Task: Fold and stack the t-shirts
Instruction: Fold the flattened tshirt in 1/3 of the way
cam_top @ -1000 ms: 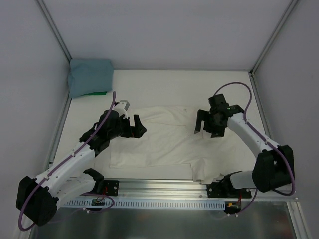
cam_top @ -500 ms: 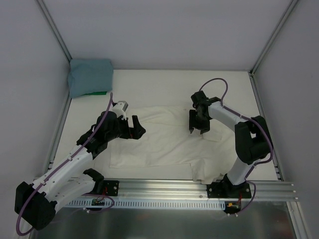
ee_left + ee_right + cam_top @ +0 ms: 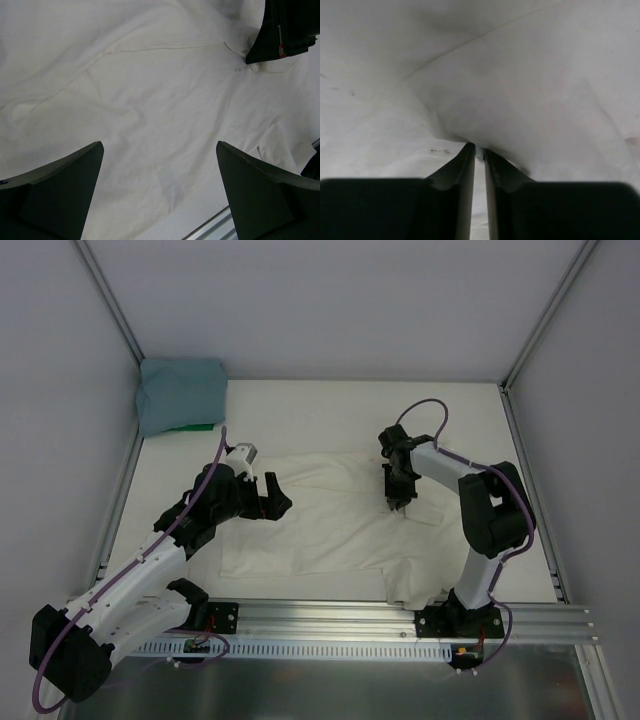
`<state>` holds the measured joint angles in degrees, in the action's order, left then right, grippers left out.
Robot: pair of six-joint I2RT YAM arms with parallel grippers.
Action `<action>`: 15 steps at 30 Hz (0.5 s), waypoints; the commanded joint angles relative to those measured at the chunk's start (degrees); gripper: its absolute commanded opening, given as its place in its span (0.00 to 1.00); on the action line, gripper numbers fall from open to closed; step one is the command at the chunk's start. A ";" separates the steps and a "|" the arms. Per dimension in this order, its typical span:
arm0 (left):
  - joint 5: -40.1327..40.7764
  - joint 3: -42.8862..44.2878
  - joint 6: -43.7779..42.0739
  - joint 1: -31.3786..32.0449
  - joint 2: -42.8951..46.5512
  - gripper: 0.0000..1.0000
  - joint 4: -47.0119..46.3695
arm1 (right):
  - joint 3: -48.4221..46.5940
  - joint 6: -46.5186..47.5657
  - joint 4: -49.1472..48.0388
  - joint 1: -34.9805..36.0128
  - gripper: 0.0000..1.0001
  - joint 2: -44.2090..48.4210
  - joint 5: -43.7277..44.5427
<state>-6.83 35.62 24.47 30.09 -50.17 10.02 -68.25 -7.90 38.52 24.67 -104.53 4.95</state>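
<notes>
The cream t-shirt [image 3: 330, 525] lies spread flat across the middle of the table, a little wrinkled. My right gripper [image 3: 397, 502] is down on its right part, near the collar. In the right wrist view this gripper [image 3: 479, 150] is shut, with a raised fold of the cream cloth [image 3: 530, 100] pinched at its tips. My left gripper [image 3: 272, 495] hovers open over the shirt's left side. Its fingers [image 3: 55, 185] stand wide apart above the cream cloth [image 3: 150, 90] with nothing between them. The teal-blue t-shirt [image 3: 180, 395] sits folded in the back left corner.
A green object [image 3: 195, 427] peeks out under the teal-blue t-shirt. An aluminium rail [image 3: 330, 615] runs along the table's near edge. Grey walls close the left, back and right sides. In the left wrist view the right gripper [image 3: 280, 35] shows at the top right.
My right gripper moved left and down onto the cream t-shirt and went from open to shut on a fold. The left arm barely moved and stayed open.
</notes>
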 commanded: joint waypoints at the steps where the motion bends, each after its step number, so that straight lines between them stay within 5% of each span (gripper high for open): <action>1: 1.82 -0.37 -1.18 0.68 0.51 0.99 0.44 | -0.83 -0.01 -0.73 0.03 0.11 -0.58 1.55; 3: 1.99 -0.46 -1.18 0.76 0.51 0.99 0.44 | -0.75 -0.36 -0.64 0.03 0.01 -0.41 1.73; 15: 1.91 -0.64 -1.00 0.68 0.16 0.99 0.17 | -0.57 -0.53 3.04 0.03 0.00 5.82 0.24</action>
<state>-5.69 35.59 24.43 30.09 -50.17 10.02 -68.25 -8.05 38.94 24.64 -103.68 5.30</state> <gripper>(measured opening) 0.986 0.018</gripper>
